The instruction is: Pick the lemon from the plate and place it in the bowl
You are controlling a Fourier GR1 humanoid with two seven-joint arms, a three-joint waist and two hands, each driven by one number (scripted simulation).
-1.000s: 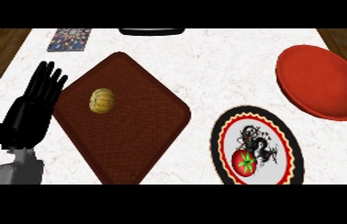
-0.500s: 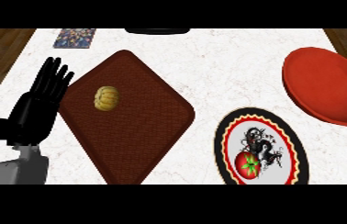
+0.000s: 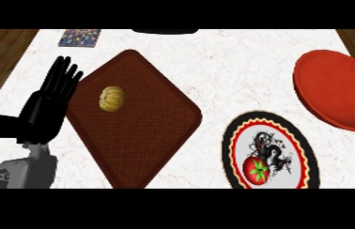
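One hand in view, my left hand, fingers straight and released, resting at the left edge beside the brown tray. Lemon sits on that tray, near my fingers but apart; red bowl far right, patterned plate holding a tomato on the desk
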